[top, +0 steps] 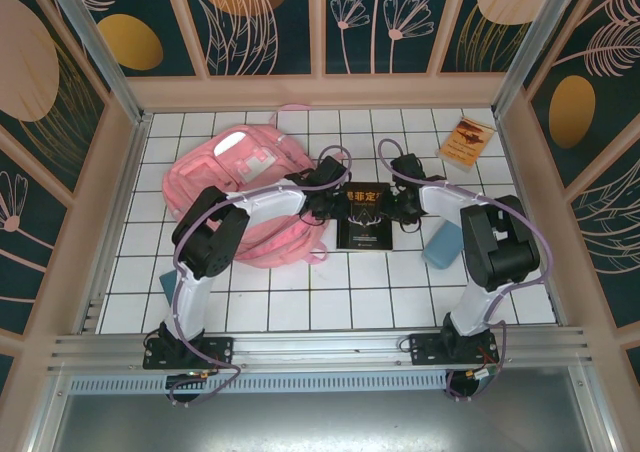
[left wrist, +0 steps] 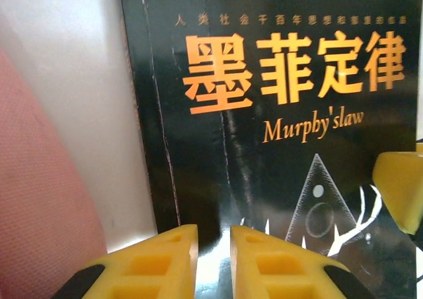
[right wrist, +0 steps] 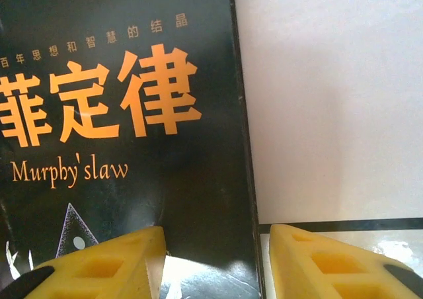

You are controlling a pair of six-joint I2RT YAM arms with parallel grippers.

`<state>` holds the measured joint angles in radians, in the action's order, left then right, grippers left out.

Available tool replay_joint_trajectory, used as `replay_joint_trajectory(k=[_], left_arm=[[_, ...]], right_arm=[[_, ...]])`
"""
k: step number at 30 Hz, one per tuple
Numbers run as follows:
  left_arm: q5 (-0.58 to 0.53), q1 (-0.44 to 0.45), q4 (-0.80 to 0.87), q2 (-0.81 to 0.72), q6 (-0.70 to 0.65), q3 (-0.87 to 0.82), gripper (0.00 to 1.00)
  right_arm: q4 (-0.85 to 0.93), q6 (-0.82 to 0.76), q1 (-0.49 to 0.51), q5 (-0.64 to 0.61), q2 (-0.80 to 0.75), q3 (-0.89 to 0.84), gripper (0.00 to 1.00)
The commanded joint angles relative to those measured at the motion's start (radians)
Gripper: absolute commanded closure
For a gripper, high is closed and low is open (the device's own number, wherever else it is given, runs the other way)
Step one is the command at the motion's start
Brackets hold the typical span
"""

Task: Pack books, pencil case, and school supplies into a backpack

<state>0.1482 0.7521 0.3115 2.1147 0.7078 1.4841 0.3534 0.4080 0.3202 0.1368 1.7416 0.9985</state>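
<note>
A white tabletop (top: 300,302) ruled by dark lines is enclosed on 3 sides by teal wall panels (top: 380,22) patterned with pale leaves and gold ovals. An aluminium rail (top: 320,350) is fixed along its near edge.

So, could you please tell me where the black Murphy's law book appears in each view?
Top external: black Murphy's law book mid-table, right of the pink backpack.
Left wrist: book centre and right, above the left gripper.
Right wrist: book in the left half.
Shared landmark: its orange title.
</note>
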Motion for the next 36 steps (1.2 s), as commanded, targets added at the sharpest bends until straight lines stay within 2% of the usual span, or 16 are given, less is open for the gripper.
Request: replay_joint_trajectory(k=[1, 5, 10, 18, 22, 27, 29, 31, 32, 34, 36], left_arm=[[-0.016, 0.001, 0.046, 0.030, -0.008, 0.016, 0.81], [-0.001, 0.001, 0.049, 0.043, -0.015, 0.021, 0.83], [0.022, 0.001, 0.049, 0.059, -0.021, 0.024, 0.86], [0.024, 0.000, 0.047, 0.074, -0.025, 0.024, 0.87], [0.031, 0.001, 0.028, 0.072, -0.014, 0.006, 0.88], [0.026, 0.001, 0.025, 0.062, -0.017, 0.007, 0.88], [0.025, 0.001, 0.024, 0.045, -0.021, 0.014, 0.86], [0.027, 0.000, 0.017, 0.016, -0.027, 0.022, 0.79], [0.021, 0.001, 0.017, 0.000, -0.034, 0.030, 0.74], [-0.004, 0.000, 0.018, -0.043, -0.058, 0.048, 0.57], [-0.045, -0.002, 0.026, -0.089, -0.080, 0.064, 0.47]], right_arm=[[0.011, -0.022, -0.004, 0.040, 0.002, -0.017, 0.56], [0.049, -0.016, 0.007, 0.005, -0.022, 0.016, 0.58], [0.053, -0.031, 0.020, 0.143, -0.084, 0.041, 0.61], [0.119, -0.025, 0.065, 0.031, -0.143, 0.077, 0.62], [0.128, -0.020, 0.080, -0.007, -0.130, 0.079, 0.73], [0.134, -0.015, 0.089, -0.055, -0.134, 0.083, 0.92], [0.137, -0.012, 0.087, -0.080, -0.154, 0.083, 0.96], [0.132, -0.014, 0.081, -0.094, -0.187, 0.079, 1.00], [0.131, -0.015, 0.075, -0.099, -0.207, 0.077, 1.00], [0.114, -0.025, 0.058, -0.086, -0.259, 0.066, 1.00], [0.091, -0.041, 0.029, -0.035, -0.320, 0.053, 1.00]])
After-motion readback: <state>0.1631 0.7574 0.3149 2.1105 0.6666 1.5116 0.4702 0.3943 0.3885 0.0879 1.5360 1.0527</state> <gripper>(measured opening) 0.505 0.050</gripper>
